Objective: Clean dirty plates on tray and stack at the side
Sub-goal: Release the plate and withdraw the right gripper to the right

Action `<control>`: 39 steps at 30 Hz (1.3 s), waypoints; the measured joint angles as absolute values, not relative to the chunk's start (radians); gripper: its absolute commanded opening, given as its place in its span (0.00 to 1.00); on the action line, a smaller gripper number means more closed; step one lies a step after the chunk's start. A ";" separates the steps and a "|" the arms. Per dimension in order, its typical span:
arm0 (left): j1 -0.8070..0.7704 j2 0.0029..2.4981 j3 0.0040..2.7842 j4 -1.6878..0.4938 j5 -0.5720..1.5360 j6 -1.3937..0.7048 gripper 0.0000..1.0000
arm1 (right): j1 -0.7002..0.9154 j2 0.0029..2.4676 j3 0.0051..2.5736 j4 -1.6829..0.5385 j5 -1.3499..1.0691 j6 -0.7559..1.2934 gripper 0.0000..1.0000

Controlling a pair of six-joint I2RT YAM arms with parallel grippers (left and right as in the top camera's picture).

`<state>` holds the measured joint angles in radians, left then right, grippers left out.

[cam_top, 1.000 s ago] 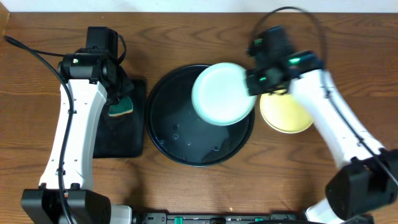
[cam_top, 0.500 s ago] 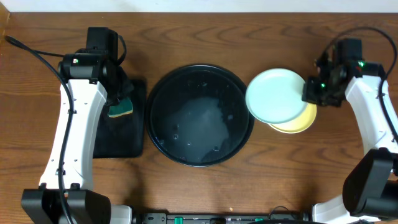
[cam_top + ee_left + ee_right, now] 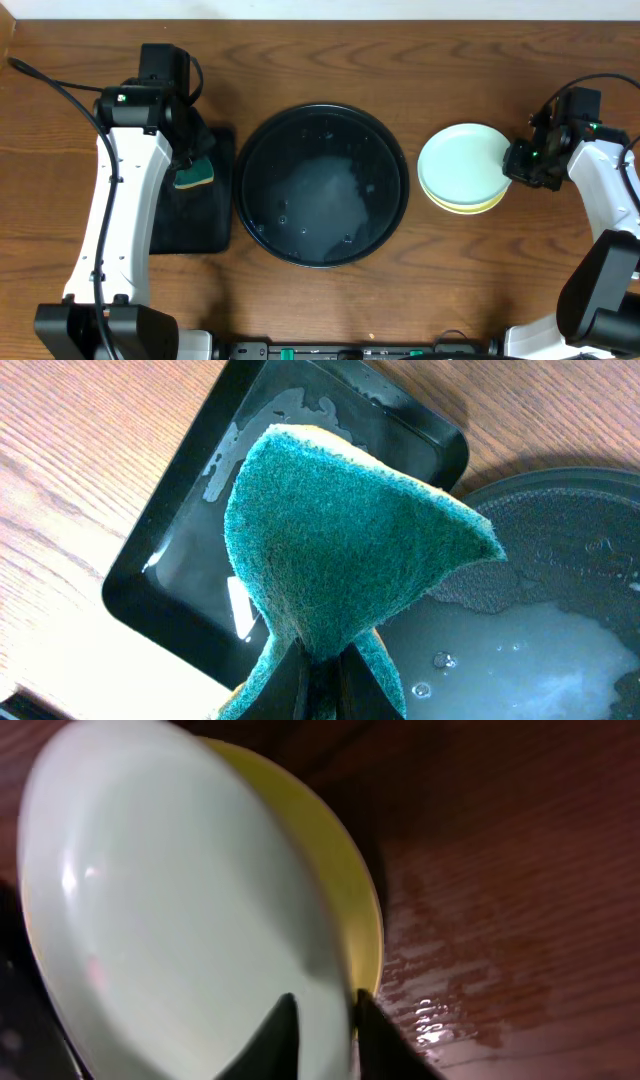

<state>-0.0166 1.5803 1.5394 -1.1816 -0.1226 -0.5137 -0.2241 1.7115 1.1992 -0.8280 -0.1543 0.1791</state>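
Right tool releases mint plate atop yellow plate; left tool clamps sponge above rectangular tray.

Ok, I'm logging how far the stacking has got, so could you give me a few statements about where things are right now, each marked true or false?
1. A plate lies on the tray. False: no plate is on it.
2. The mint plate sits on the yellow plate, beside the tray. True.
3. The left end effector holds a green sponge. True.
4. The right end effector is open and clear of the plates. False: its fingers are only now letting go of the mint plate's rim.
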 measured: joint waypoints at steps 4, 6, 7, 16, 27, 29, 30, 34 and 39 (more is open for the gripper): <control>-0.017 1.580 1.539 -1.183 -0.123 -0.497 0.08 | -0.224 1.711 1.199 -0.829 -0.159 0.181 0.37; -0.017 1.580 1.539 -1.185 -0.123 -0.488 0.08 | -0.222 1.711 1.200 -0.835 -0.167 0.179 0.41; -0.017 1.580 1.539 -1.187 -0.123 -0.482 0.08 | -0.220 1.711 1.201 -0.846 -0.171 0.179 0.43; -0.015 1.580 1.472 -1.134 -0.137 -0.371 0.07 | -0.126 1.711 1.386 -0.980 -0.187 0.149 0.61; 0.023 1.586 1.163 -0.833 -0.193 -0.331 0.07 | 0.006 1.711 1.493 -0.991 -0.194 0.140 0.68; 0.025 1.588 1.113 -0.783 -0.194 -0.331 0.07 | 0.009 1.711 1.493 -0.998 -0.194 0.141 0.68; 0.025 1.588 1.091 -0.761 -0.194 -0.331 0.08 | 0.009 1.711 1.493 -1.002 -0.194 0.140 0.68; 0.025 1.588 1.034 -0.713 -0.194 -0.331 0.08 | 0.009 1.711 1.493 -1.015 -0.194 0.140 0.68; 0.025 1.588 1.021 -0.705 -0.195 -0.323 0.23 | 0.010 1.711 1.493 -1.027 -0.194 0.141 0.68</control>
